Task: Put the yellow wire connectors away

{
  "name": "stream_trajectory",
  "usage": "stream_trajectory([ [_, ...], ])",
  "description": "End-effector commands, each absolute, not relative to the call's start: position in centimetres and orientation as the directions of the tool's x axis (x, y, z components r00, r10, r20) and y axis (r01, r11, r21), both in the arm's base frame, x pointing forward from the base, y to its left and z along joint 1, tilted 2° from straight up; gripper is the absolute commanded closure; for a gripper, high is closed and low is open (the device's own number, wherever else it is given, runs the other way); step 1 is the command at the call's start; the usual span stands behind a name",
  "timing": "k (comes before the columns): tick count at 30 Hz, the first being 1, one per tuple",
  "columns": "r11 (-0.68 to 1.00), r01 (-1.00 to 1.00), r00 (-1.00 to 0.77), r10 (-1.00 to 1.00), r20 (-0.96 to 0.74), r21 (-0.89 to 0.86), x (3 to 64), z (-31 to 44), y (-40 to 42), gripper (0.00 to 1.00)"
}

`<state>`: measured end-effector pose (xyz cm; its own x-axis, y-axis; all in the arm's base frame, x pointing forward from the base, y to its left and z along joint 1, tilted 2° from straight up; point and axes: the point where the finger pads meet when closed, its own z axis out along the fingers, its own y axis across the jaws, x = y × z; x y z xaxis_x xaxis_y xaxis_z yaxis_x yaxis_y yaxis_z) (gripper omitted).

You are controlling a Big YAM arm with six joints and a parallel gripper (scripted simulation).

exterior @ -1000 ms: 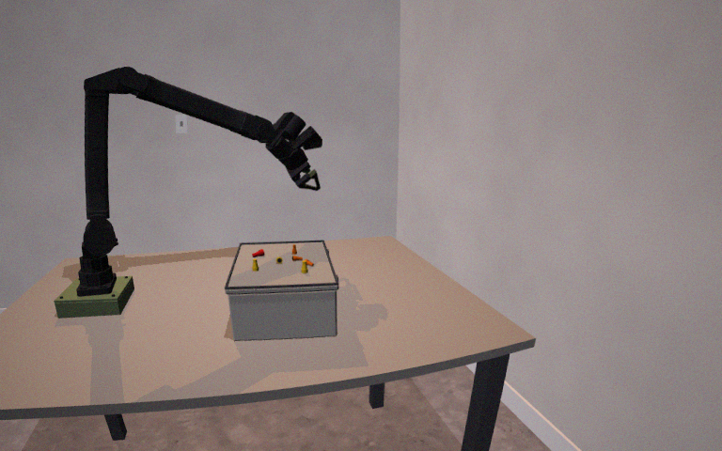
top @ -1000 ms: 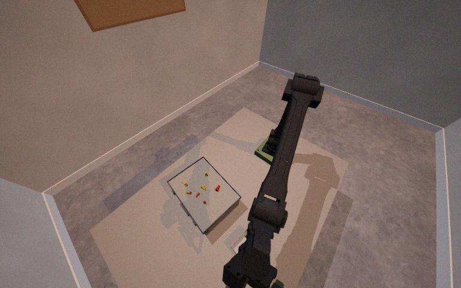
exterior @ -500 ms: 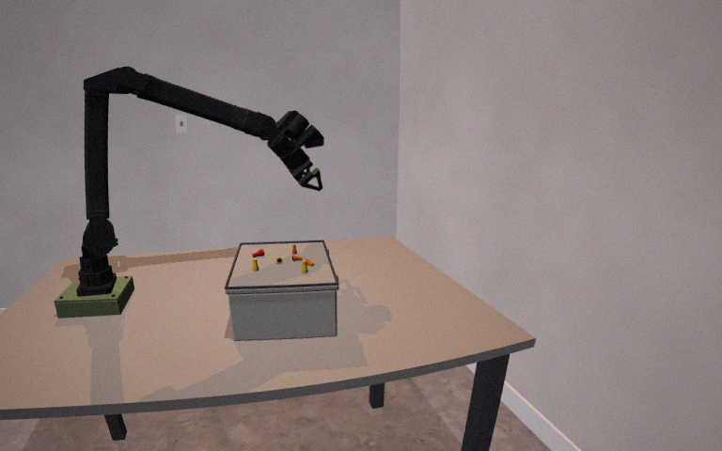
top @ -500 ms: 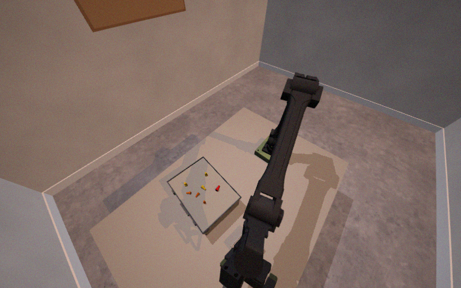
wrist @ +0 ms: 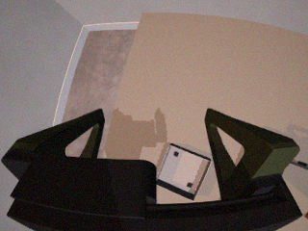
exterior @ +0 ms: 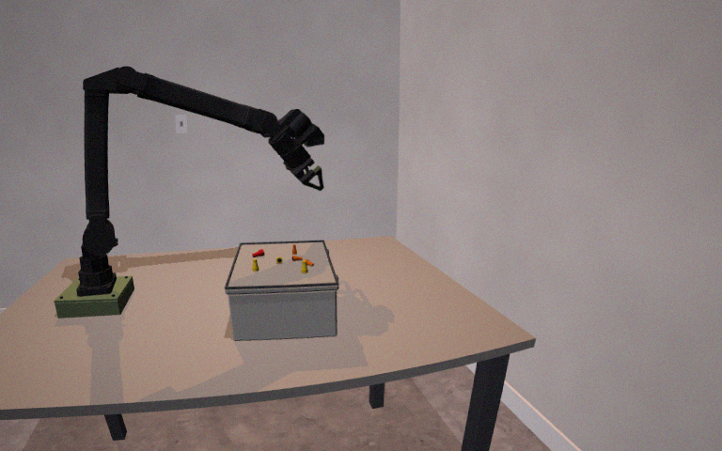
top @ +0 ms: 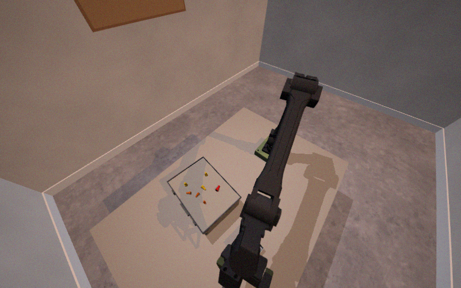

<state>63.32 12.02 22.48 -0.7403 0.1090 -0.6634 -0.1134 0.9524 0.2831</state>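
Three yellow wire connectors lie on the tool case's lid (top: 217, 212) (exterior: 276, 279): one (top: 206, 174) (exterior: 255, 265) toward the arm's base, one (top: 185, 184) (exterior: 304, 267) at the latch side, and one (top: 203, 187) (exterior: 278, 260) on its side near the middle. The small steel junction box (wrist: 183, 169) shows in the wrist view beyond the palm, nearer the right finger; no connector shows in it. In the top view the arm hides nearly all of it. My gripper (exterior: 321, 186) (wrist: 154, 114) is open and empty, high above the table.
On the same lid lie a red connector (top: 217, 188) (exterior: 258, 253) and three orange ones (top: 197, 194) (exterior: 294, 249). The tall grey case (exterior: 285, 315) stands between the arm's green base (top: 260, 153) (exterior: 90, 305) and the table's (exterior: 447, 318) far end.
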Motion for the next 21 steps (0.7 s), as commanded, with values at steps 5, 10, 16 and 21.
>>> stream_trajectory([
  [5,0.963,-0.168,-0.69,0.038,-0.723,0.211,64.9,27.5,10.5,0.0],
  [10,0.967,-0.185,-0.698,-0.003,-0.717,0.176,64.7,27.5,9.9,0.0],
  [16,0.969,-0.208,-0.707,-0.054,-0.706,0.134,64.4,27.4,9.2,0.0],
  [21,0.968,-0.227,-0.712,-0.094,-0.696,0.102,64.2,27.4,8.6,0.0],
])
